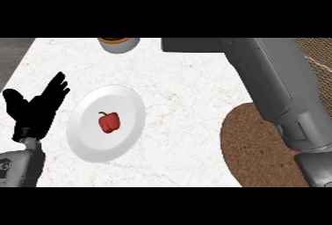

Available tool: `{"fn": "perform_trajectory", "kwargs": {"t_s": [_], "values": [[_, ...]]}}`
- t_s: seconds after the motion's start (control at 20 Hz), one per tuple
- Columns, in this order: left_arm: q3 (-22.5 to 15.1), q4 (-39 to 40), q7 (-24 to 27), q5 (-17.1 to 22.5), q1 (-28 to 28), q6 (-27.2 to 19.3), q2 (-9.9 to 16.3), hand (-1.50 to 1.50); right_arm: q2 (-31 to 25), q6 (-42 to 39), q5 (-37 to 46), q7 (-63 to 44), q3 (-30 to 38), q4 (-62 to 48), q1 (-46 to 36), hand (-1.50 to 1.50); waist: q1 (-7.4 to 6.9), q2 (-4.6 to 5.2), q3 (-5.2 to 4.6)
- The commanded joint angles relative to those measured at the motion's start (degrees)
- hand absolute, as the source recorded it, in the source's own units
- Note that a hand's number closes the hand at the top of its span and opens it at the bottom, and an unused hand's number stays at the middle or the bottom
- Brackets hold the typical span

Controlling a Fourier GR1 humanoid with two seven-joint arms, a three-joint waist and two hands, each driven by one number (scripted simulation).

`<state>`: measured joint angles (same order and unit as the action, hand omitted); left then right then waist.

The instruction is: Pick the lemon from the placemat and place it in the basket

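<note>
Only the head view is given, looking steeply down at a pale marbled counter (188, 88). Near the left edge the left hand (32, 110) stands with its black fingers straight and spread, pointing up and slightly right; it holds nothing and touches nothing, and its grey forearm (19, 167) comes up from the lower left corner. Just right of that hand lies a white plate (88, 140), which looks taller than wide, and on its middle sits a small red pepper (108, 122) with a dark stem at the top.

At the top edge, a little left of centre, a round grey bowl (119, 45) with an orange-brown rim is cut off by the frame. On the right a brown, rough-textured round placemat (250, 149) lies on the counter, partly covered by the right arm (279, 88), a broad grey limb that crosses the view from the lower right up towards the top centre. The right hand itself cannot be seen, so the state of its fingers cannot be told. At the upper right, behind the right arm, part of the brown woven basket (319, 61) shows.

The lemon appears nowhere in this view; the bare part of the placemat carries nothing, and the part under the arm is hidden.
</note>
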<state>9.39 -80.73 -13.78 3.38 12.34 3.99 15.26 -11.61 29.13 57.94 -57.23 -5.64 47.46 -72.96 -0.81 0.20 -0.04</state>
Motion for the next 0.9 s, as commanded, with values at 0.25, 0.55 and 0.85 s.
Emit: {"fn": "perform_trajectory", "kwargs": {"t_s": [0.25, 0.55, 0.85], "values": [[0.11, -0.48, 1.09, -0.50, -0.34, 0.16, -0.02, 0.00, -5.16, 0.20, 5.11, -2.82, 3.32, -8.07, -1.84, 1.50, -0.17, -0.04, 0.01], [1.20, -0.04, -1.37, 0.47, 0.78, 0.22, 0.38, 0.00, -12.22, 0.42, -1.31, 9.65, 8.25, -6.45, 6.20, 1.50, 0.45, -0.14, 0.05], [0.13, -1.33, -0.99, 0.05, -0.85, 0.77, -0.51, 0.00, -14.11, 2.51, -4.89, 15.66, 11.30, -4.05, 13.15, 1.50, 0.55, -0.23, 0.06]]}}
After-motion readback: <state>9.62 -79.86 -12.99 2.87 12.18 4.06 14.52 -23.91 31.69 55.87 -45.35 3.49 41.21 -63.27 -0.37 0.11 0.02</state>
